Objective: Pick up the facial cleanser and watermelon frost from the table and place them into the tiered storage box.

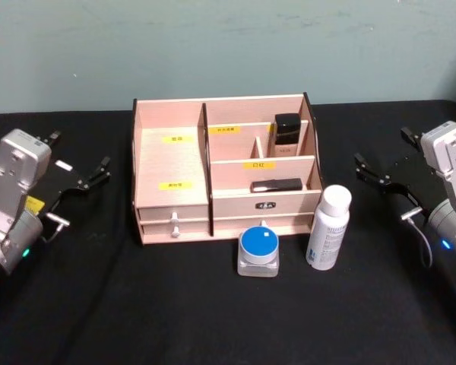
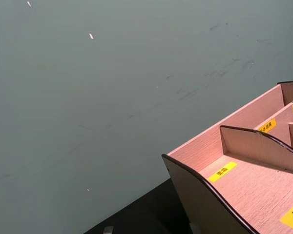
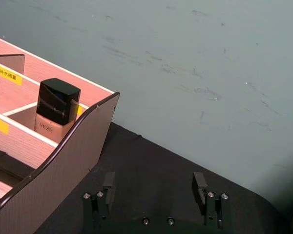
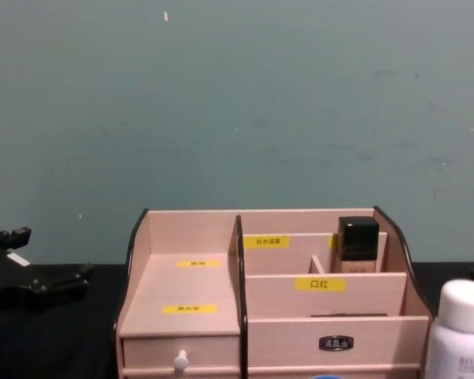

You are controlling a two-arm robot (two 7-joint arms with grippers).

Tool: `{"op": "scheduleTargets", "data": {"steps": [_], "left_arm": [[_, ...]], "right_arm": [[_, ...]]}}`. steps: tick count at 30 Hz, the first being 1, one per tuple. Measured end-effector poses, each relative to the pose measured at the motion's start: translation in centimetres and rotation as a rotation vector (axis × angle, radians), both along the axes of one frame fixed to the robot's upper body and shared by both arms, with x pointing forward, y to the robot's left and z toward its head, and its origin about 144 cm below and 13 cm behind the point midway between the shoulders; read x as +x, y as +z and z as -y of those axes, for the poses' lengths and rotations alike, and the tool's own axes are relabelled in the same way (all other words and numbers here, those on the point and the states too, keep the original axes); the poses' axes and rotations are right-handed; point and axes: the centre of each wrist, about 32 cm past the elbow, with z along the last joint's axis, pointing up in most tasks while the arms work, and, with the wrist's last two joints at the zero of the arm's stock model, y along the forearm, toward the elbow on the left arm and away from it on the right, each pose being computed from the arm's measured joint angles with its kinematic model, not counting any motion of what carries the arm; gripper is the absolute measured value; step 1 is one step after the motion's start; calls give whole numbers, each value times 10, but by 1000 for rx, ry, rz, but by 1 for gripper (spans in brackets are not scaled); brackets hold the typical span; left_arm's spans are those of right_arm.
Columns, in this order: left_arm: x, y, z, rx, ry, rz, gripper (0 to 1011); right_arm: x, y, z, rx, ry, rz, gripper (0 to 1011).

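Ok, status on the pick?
Open, either side of the tiered storage box: left gripper, right gripper. On the table in front, untouched: white bottle, blue-lidded jar. No obstruction seen.

Head view looks steeply down, chest view level; both share the tiered storage box [image 1: 175, 161].

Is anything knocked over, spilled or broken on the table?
No, nothing stands out. The white bottle and the blue-lidded jar stand upright in front of the box, which sits straight. Inside it, a black-capped bottle stands upright too. The left gripper and right gripper sit open at the sides.
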Motion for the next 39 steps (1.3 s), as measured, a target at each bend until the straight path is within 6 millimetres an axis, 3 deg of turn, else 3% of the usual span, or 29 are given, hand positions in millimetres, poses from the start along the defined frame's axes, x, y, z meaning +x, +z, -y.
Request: {"op": "scheduleTargets", "data": {"steps": [39], "left_arm": [[0,0,0,0,0,0,1010]], "right_arm": [[0,0,0,0,0,0,1002]]}}
